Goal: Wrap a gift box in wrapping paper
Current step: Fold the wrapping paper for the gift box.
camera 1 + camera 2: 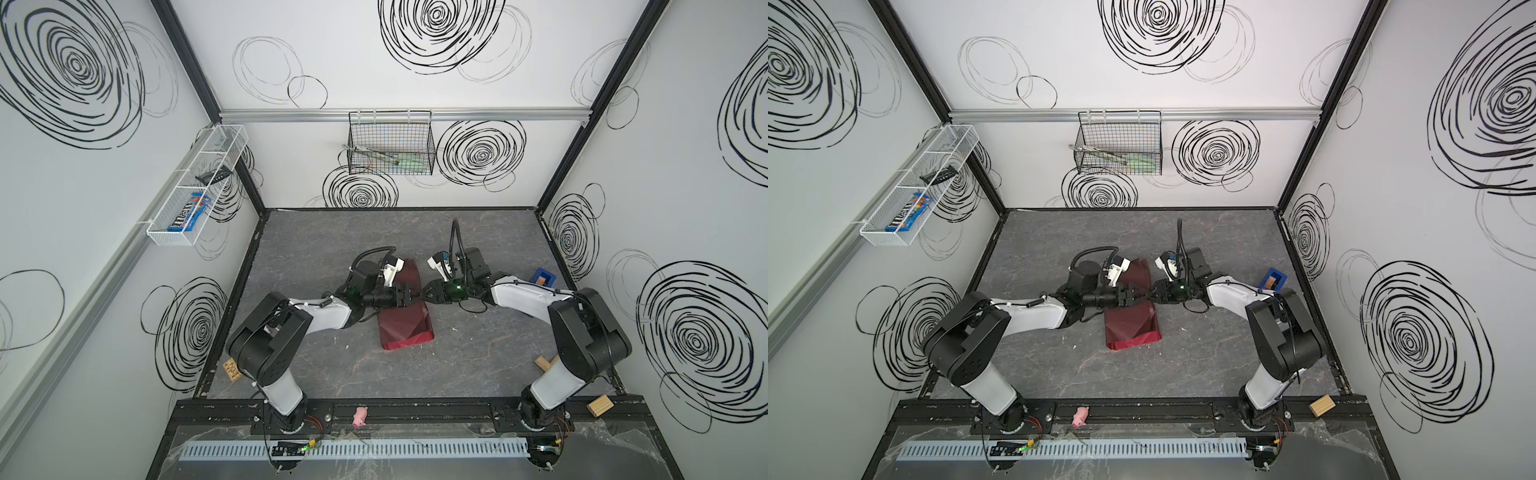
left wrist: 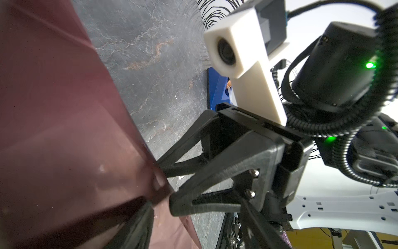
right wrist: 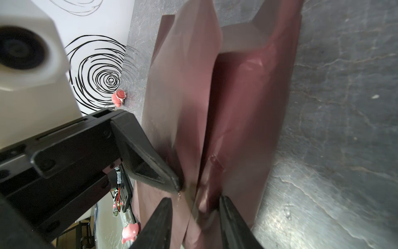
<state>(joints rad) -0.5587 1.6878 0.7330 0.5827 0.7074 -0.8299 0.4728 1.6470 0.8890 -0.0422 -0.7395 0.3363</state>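
Wrapping paper creased, left tool spread against it, right tool astride its fold, grip unclear

Under left gripper and right gripper, tips close together: wrapping paper, spreading out to both sides of the claws. Well behind right gripper: tape dispenser.

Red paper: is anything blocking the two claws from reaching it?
Nothing visible does. The left gripper touches the wrapping paper with a fingertip, and the right gripper straddles its raised fold.
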